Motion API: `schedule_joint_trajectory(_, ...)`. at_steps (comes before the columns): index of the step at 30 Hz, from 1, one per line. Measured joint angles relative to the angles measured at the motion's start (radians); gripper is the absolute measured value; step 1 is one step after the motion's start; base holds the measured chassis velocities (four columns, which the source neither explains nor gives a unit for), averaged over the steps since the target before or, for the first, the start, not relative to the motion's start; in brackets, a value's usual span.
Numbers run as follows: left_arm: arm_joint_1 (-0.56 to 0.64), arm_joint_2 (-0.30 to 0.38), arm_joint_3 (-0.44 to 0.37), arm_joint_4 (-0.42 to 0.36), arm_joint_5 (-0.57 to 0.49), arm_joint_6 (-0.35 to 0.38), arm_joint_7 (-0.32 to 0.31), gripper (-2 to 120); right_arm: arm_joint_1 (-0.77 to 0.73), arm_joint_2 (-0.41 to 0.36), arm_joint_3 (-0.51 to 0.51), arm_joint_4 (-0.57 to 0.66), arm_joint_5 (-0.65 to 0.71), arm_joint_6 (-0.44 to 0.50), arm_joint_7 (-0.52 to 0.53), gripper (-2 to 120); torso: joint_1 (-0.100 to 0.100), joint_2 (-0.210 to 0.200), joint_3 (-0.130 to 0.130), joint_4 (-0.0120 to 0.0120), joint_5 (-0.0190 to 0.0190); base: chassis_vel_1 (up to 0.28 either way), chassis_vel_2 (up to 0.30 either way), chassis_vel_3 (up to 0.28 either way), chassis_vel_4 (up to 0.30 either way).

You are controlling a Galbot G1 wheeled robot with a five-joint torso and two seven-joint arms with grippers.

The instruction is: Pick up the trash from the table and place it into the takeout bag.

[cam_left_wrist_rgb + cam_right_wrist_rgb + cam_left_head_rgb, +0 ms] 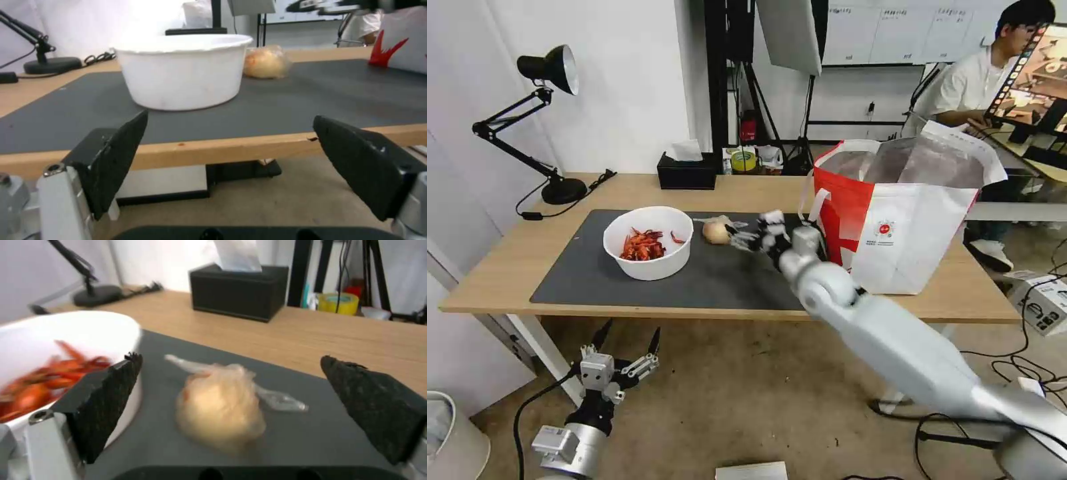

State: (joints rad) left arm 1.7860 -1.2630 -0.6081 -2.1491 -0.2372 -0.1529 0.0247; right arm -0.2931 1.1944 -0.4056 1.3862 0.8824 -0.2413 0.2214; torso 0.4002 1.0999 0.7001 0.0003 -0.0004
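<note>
Reaching toward beige plastic-wrapped ball (218,413) just beside white bowl (648,241), right gripper (746,239) spread wide, empty. Risk: slick crinkly wrap slips, round ball rolls; finger clips rigid bowl rim. Takeout bag (904,213) past ball from bowl. Left gripper (627,347) parked below table edge, splayed.

White walls (627,80) are seen behind, with a black desk lamp (547,73) at 10 o'clock. A black stand (720,73) is set at 12 o'clock. Brown floor (747,400) is strewn with cables (1027,360) at 4 o'clock.
</note>
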Motion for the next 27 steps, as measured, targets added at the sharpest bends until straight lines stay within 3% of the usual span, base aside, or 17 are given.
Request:
schedule_joint_trajectory(3, -0.005, -0.001, 0.000, 0.013, 0.000, 0.000, 0.000, 100, 0.078, 0.085, -0.016, -0.157, -0.002, -0.027, -0.020, 100, 0.000, 0.000, 0.000, -0.0002, 0.0001, 0.000, 0.000, 0.000, 0.000)
schedule_joint_trajectory(10, -0.008, 0.004, -0.004, 0.031, -0.002, 0.001, -0.001, 100, 0.134, 0.187, -0.023, -0.331, -0.058, -0.062, -0.072, 100, 0.000, 0.000, 0.000, -0.0003, 0.0002, 0.000, 0.000, 0.000, 0.000)
schedule_joint_trajectory(27, 0.001, 0.018, -0.017, 0.016, -0.017, -0.001, -0.002, 100, 0.148, 0.299, -0.024, -0.504, -0.143, -0.091, -0.128, 100, 0.000, 0.000, 0.000, -0.0003, 0.0003, 0.000, 0.000, 0.000, 0.000)
